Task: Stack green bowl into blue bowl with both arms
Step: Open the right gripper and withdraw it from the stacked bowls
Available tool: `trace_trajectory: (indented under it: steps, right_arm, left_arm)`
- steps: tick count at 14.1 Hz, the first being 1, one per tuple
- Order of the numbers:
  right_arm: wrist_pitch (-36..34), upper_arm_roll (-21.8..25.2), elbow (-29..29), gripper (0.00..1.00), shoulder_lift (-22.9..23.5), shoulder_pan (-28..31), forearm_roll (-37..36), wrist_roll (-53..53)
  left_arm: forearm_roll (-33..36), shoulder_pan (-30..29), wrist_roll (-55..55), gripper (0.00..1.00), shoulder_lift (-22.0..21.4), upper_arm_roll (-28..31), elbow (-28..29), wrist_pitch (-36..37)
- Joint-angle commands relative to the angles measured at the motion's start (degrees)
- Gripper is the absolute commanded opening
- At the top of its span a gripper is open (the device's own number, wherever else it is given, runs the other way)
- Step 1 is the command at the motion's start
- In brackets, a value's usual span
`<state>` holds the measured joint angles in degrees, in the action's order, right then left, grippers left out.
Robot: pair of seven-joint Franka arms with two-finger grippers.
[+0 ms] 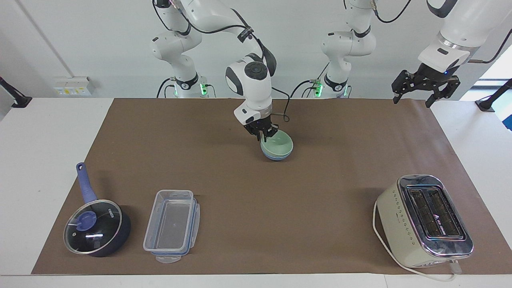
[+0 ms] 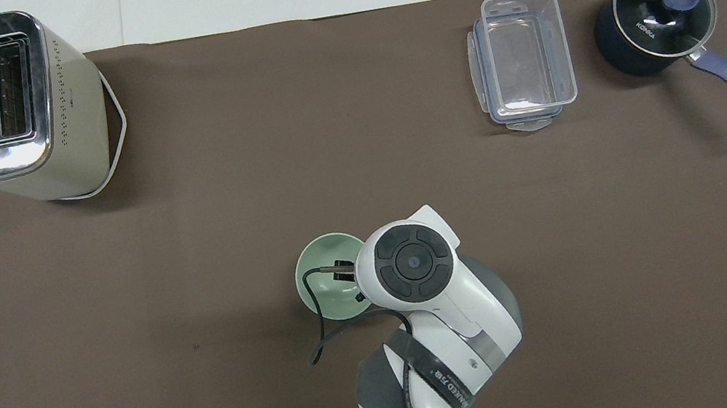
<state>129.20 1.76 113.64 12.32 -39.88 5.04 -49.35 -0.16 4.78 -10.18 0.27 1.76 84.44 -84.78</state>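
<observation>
The pale green bowl (image 1: 278,145) (image 2: 327,285) sits level inside the light blue bowl (image 1: 276,157), of which only a thin band shows under it. The stack stands mid-table, toward the robots. My right gripper (image 1: 265,135) is just above the green bowl's rim on the side nearer the robots, its fingers parted and no longer pinching the rim. In the overhead view the right wrist covers that rim and the blue bowl is hidden. My left gripper (image 1: 414,97) waits open in the air over the mat's corner at the left arm's end.
A cream toaster (image 1: 424,218) with its white cord stands far from the robots at the left arm's end. A clear plastic container (image 1: 172,224) and a dark blue lidded saucepan (image 1: 96,228) sit far from the robots at the right arm's end.
</observation>
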Motion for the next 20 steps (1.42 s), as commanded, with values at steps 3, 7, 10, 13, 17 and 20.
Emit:
trace_trajectory:
  steps: [3,7,10,13,17,20]
  right_arm:
    - [-0.8,0.1,-0.6,1.00,-6.2,7.3,-4.3,4.8]
    - [-7.5,0.2,-4.3,1.00,-9.8,15.3,-5.1,14.5]
    - [-12.9,0.3,-7.3,1.00,-13.1,21.1,-5.1,21.6]
    - [-21.3,0.3,-11.7,1.00,-15.7,27.1,-4.9,29.9]
    - [-30.4,0.6,-16.9,1.00,-17.5,32.7,-4.8,36.7]
    - [-35.8,0.6,-19.6,1.00,-19.6,35.7,-5.0,38.8]
  left_arm:
    - [1.0,-0.9,-0.3,1.00,-1.1,-0.6,0.9,0.5]
    - [1.0,-0.9,-0.4,1.00,-1.1,-0.6,0.9,0.5]
    - [1.0,-1.0,-0.1,1.00,-1.0,-0.6,1.0,-0.1]
    - [0.8,-1.4,-0.2,1.00,-1.1,-0.6,1.1,-0.3]
    - [0.7,-1.4,-0.9,1.00,-1.1,-0.6,1.1,-0.7]
    - [0.5,-1.3,-0.9,1.00,-1.0,-0.6,1.1,-0.7]
